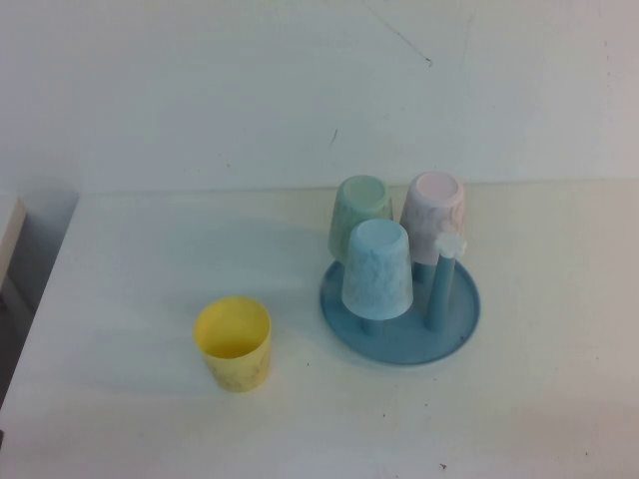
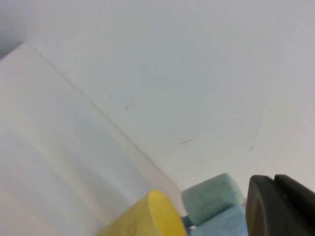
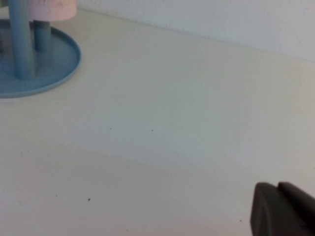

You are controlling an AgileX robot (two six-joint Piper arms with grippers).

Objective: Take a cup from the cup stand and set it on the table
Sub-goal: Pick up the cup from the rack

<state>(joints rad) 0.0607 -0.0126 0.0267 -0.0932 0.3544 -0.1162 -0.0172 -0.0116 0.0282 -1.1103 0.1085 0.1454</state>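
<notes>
Cup: light blue tumbler (image 1: 378,267), tapered, faintly marbled, no handle; sat mouth-down over a peg at the near left of the cup stand.
Cup stand: round blue tray (image 1: 401,344) with upright blue pegs; it carried three inverted cups, and one peg (image 1: 439,289) with a white flower knob (image 1: 450,243) stood bare beside the light blue cup.
Other cups on stand: mint green cup (image 1: 359,212) and pink cup (image 1: 434,212), both behind the light blue one.
Yellow cup: (image 1: 233,342) upright on the table (image 1: 120,259), off the stand.
Left gripper: (image 2: 280,206) only a dark edge showed in its wrist view; it was shut, empty; the yellow, mint and light blue cups lay just ahead of it.
Right gripper: (image 3: 283,209) only a dark edge showed; shut, empty; low over bare table, the stand's rim well ahead.
</notes>
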